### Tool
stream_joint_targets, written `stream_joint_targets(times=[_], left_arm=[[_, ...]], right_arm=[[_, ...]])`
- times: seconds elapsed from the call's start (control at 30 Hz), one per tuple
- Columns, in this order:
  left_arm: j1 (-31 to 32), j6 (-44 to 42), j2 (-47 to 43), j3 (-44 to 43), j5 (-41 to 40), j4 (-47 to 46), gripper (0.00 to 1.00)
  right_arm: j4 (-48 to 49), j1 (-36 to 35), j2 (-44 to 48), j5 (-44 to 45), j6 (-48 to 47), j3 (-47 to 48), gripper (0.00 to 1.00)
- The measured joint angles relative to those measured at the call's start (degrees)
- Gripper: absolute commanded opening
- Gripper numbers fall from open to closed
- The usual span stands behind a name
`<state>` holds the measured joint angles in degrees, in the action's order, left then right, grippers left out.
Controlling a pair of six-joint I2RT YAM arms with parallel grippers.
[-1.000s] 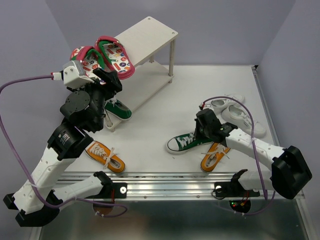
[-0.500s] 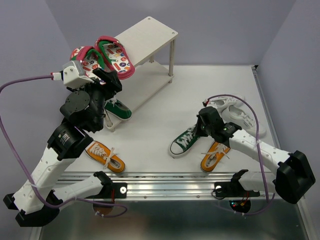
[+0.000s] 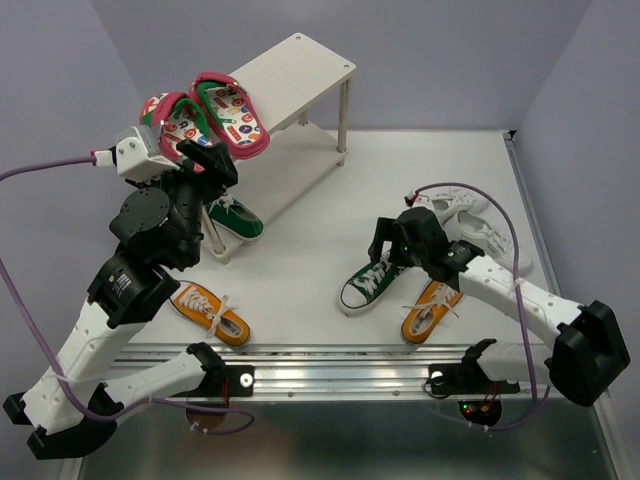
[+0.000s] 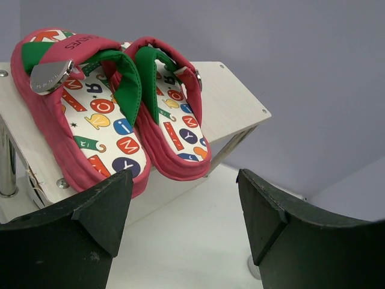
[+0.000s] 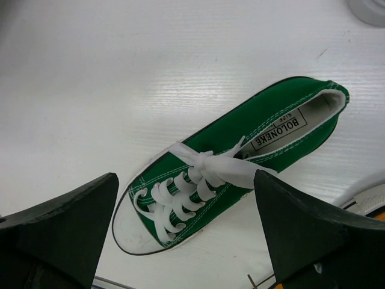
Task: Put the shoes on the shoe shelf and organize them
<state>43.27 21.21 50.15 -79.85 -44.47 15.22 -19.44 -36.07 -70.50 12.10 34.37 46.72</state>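
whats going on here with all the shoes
Two arms are shelving shoes. The flip-flops sit on top of the shoe shelf, the open left gripper beside them. One green sneaker is on the lower board; the open right gripper hovers over the second green sneaker on the table. Orange sneakers and white sneakers lie there.

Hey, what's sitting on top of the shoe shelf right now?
Both pink-red flip-flops lie side by side on the shoe shelf, at its top board's near end. The left arm hides that end's corner.
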Motion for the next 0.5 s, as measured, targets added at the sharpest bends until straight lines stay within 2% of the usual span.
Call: stream_joint_targets(times=[0.23, 0.5], left_arm=[[0.00, -0.04, -0.15, 0.00, -0.17, 0.00, 0.82], [0.00, -0.09, -0.09, 0.00, -0.17, -0.02, 0.82]], right_arm=[[-3.80, 0.00, 6.25, -3.13, -0.07, -1.22, 1.00], [-2.47, -0.02, 7.15, -16.35, 1.18, -10.38, 1.00]])
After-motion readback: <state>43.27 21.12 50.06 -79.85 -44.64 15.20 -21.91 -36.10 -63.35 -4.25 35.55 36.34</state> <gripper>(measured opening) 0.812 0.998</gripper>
